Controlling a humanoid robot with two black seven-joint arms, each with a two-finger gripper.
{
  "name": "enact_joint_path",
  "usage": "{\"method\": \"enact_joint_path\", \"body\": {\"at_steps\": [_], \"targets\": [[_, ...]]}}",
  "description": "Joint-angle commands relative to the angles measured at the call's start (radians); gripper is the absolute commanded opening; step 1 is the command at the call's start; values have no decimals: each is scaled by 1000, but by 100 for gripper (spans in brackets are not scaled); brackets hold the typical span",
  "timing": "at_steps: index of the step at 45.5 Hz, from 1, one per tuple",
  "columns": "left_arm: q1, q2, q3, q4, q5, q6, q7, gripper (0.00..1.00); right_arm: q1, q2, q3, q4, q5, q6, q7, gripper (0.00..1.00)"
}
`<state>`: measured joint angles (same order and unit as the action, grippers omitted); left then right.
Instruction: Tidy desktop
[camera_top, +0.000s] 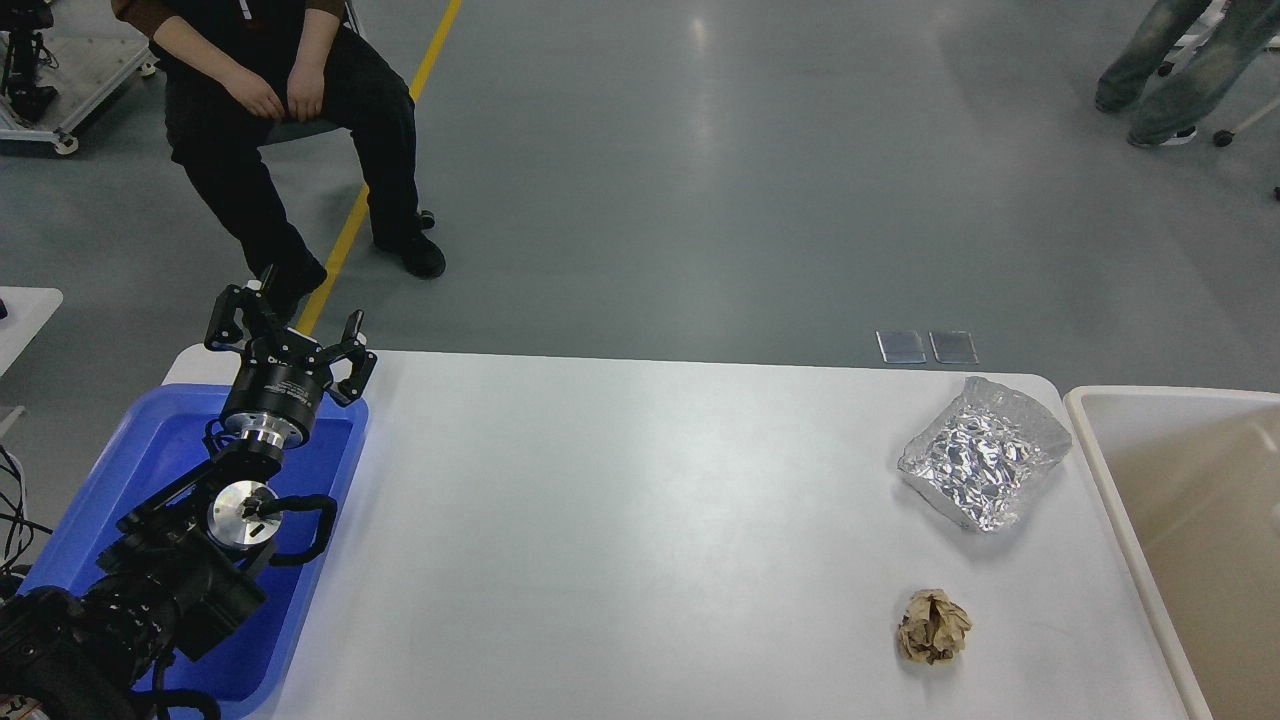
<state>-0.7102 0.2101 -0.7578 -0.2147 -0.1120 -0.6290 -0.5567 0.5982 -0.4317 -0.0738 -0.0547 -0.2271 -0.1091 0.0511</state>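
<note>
The white desktop (620, 520) fills the lower middle of the head view. A crumpled silver foil wrapper (982, 452) lies near its far right corner. A brown crumpled paper ball (932, 626) lies on the right side, nearer to me. My left gripper (300, 320) is open and empty, held above the far end of the blue tray (150, 450) at the left, far from both pieces of litter. My right gripper is out of view.
A beige bin with a white rim (1180, 520) stands against the desktop's right edge. A seated person (280, 110) is on the floor beyond the far left corner. Another person's legs (1170, 60) are at the far right.
</note>
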Motion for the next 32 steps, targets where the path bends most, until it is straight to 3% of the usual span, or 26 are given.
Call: {"method": "enact_joint_path", "body": {"at_steps": [1, 25, 26, 27, 32], "targets": [[0, 0, 0, 0, 0, 0, 0, 100, -52, 56, 23, -4, 15, -23, -5, 0], [0, 0, 0, 0, -2, 0, 0, 100, -44, 60, 25, -2, 15, -32, -3, 0], [0, 0, 0, 0, 0, 0, 0, 100, -44, 63, 23, -4, 15, -38, -3, 2], [0, 0, 0, 0, 0, 0, 1, 100, -43, 65, 22, -4, 15, -44, -3, 12], [0, 0, 0, 0, 0, 0, 1, 100, -38, 71, 8, -5, 15, -101, -3, 76]]}}
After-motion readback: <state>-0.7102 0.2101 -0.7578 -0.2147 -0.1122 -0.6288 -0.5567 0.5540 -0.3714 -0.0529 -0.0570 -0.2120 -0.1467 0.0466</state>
